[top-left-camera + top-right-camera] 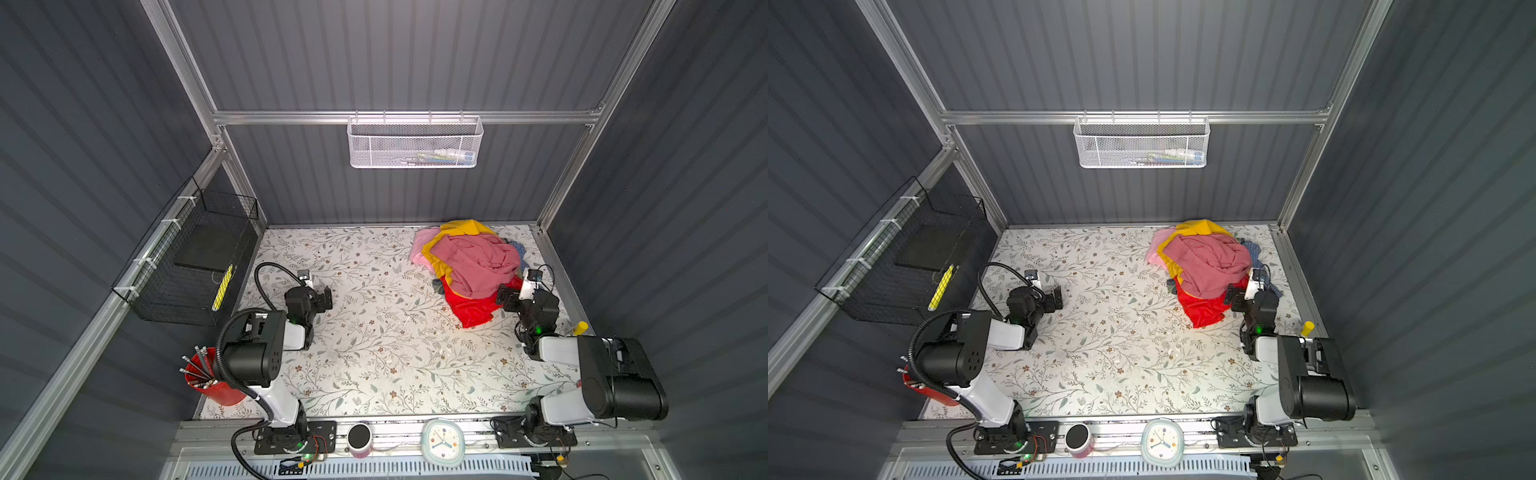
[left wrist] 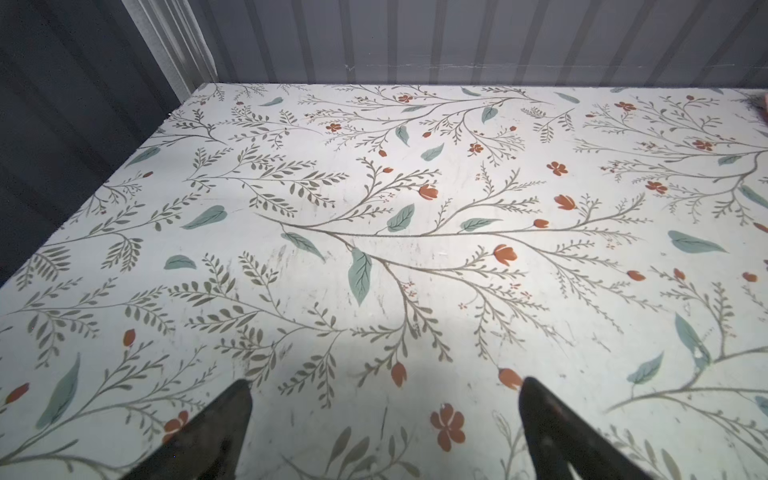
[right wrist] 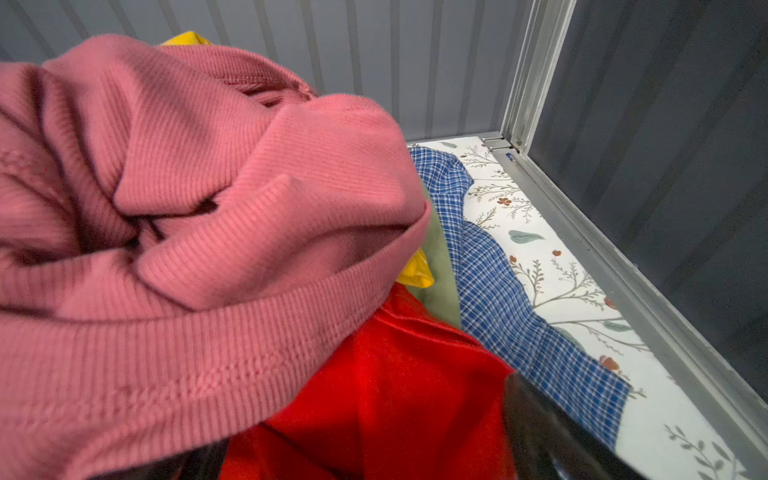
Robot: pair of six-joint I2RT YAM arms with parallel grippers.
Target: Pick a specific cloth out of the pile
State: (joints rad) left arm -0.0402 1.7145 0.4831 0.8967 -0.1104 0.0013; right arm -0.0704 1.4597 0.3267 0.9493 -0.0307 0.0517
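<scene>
Judging by how things lie, you are at the very start of the job: nothing has been lifted out. The red cloth (image 1: 473, 309) lies at the near edge of the pile (image 1: 469, 257), which sits at the far right of the desk (image 1: 374, 332). Only its near part shows, spilling out onto the desk. The rest is buried under the dusty pink cloth (image 1: 482, 266), which tops the heap. A mustard yellow cloth (image 1: 463, 227) shows at the far side, and the blue checked cloth (image 3: 498, 299) trails off on the right.

Your right pincer (image 1: 503, 296) is at the near right edge of the pile, just beside the red fabric. In the right wrist view its jaws stand wide apart, with red cloth between them and the ribbed pink hem hanging over one side. It has hold of nothing. Whether the fingertips touch the fabric, you cannot tell from these views.

Your left pincer (image 2: 385, 386) is well apart from the pile, over bare desk on the left. It is wide open and empty too.

So the approach looks done, and everything else is left: closing on the red fabric alone, drawing it out from under the pink one, and setting it clear of the heap. My guess is the pink cloth will drag along, since it rests right on the red one. The thin red fabric may also bunch or slip when you pinch it. Take care not to catch the pink hem in the same bite.
</scene>
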